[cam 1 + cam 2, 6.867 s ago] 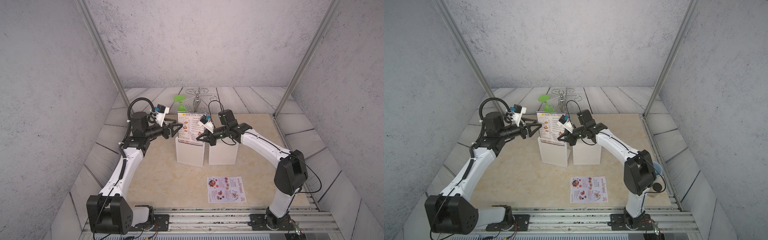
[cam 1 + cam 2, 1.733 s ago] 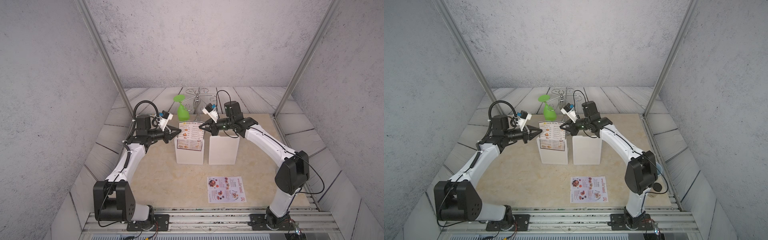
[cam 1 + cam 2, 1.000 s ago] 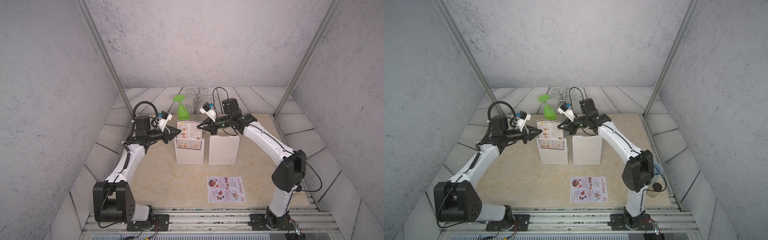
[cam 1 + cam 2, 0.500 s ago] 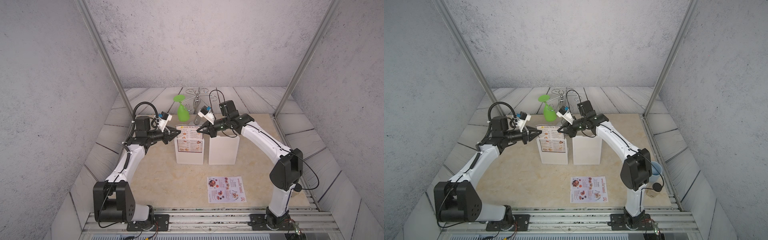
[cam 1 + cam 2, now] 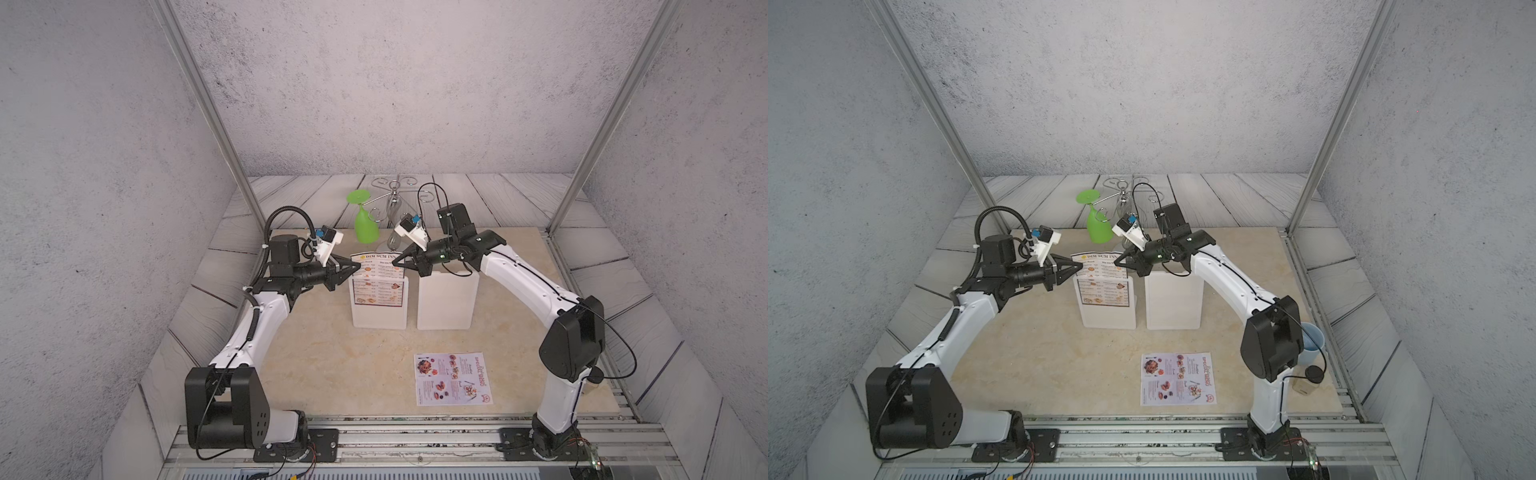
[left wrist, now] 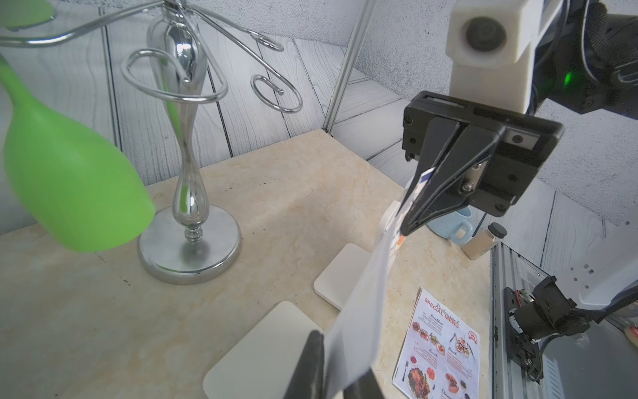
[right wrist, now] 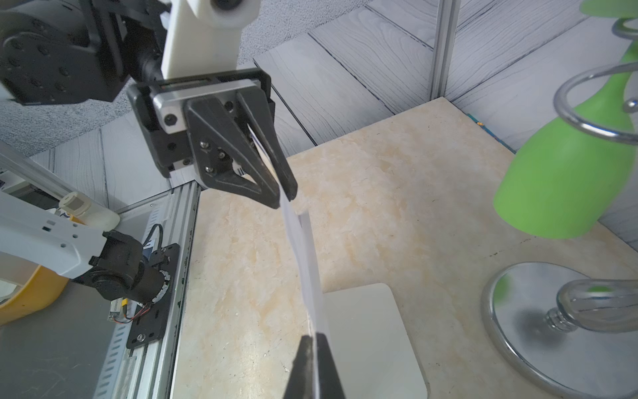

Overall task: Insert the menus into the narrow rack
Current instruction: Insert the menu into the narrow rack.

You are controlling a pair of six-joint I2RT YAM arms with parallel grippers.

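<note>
Left gripper (image 5: 356, 269) and right gripper (image 5: 395, 262) are each clamped on a top corner of the upright DIM SUM INN menu (image 5: 378, 286); both arms reach inward, wrists roughly level.

Your arms (image 5: 249, 332) are white shells with black joints, black cables (image 5: 286, 209) looping at the wrists, and black triangular fingers (image 7: 224, 152) fastened by screws (image 7: 202, 142).

Open tabletop (image 5: 328, 365) in front of white holders (image 5: 446, 299), chrome stand (image 5: 394, 201), green glass (image 5: 365, 227) close behind
</note>
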